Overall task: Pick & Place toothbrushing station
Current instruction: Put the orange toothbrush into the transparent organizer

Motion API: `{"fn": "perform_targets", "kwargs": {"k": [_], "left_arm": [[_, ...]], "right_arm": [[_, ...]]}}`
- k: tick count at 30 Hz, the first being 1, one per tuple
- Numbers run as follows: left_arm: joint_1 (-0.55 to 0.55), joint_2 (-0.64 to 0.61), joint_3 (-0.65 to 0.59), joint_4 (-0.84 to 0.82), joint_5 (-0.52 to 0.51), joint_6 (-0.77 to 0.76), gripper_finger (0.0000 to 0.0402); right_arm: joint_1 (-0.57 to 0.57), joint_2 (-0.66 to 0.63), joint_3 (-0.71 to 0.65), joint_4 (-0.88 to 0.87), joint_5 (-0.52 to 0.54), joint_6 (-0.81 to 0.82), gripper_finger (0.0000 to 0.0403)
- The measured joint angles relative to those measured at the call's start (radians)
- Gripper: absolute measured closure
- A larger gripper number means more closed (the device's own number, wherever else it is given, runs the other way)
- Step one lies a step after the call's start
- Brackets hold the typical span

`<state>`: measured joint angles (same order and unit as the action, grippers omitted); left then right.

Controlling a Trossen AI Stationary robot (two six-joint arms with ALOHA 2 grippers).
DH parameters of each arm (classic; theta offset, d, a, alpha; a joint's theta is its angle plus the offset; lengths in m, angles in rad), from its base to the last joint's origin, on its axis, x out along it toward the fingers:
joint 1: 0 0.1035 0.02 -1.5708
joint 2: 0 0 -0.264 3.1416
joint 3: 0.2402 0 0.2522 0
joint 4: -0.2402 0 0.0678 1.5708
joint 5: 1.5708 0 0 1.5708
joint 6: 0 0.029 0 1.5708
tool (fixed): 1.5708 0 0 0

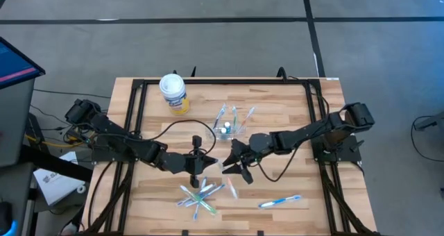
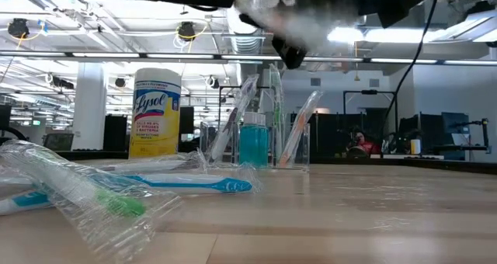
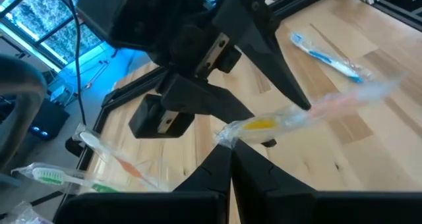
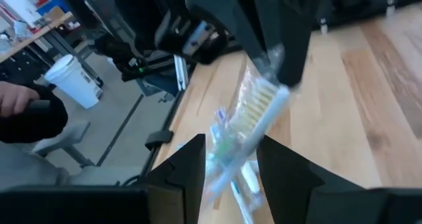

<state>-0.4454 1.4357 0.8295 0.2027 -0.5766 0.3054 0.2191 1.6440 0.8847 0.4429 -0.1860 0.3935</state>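
Low in the frame, a heap of wrapped toothbrushes point(image 1: 198, 198) lies on the bench point(image 1: 277, 111). Above it, at centre, the left claw point(image 1: 199, 168) is pressed together; the right claw point(image 1: 234, 168) is closing around a wrapped toothbrush point(image 4: 254, 128). Farther up stands the clear cup point(image 1: 225, 130).

White tub point(image 2: 158, 112) with yellow label, teal tube point(image 2: 253, 145) in clear cup point(image 2: 289, 146), blue-bristled toothbrush point(image 2: 198, 184).
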Motion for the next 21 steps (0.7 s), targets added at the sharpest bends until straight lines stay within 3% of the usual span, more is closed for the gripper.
{"fn": "perform_targets", "kwargs": {"k": [8, 16, 21], "left_arm": [[0.000, 0.000, 0.000, -0.005, 0.001, -0.002, 0.0401], [-0.001, 0.000, 0.000, -0.005, 0.007, -0.003, 0.0401], [-0.002, 0.000, 0.000, -0.005, 0.005, -0.007, 0.0401]], "right_arm": [[0.000, -0.009, 0.001, -0.033, 0.000, -0.002, 0.0316], [-0.009, -0.009, 0.001, -0.071, 0.000, -0.033, 0.0393], [-0.014, -0.009, 0.001, -0.077, 0.000, -0.053, 0.0396]]}}
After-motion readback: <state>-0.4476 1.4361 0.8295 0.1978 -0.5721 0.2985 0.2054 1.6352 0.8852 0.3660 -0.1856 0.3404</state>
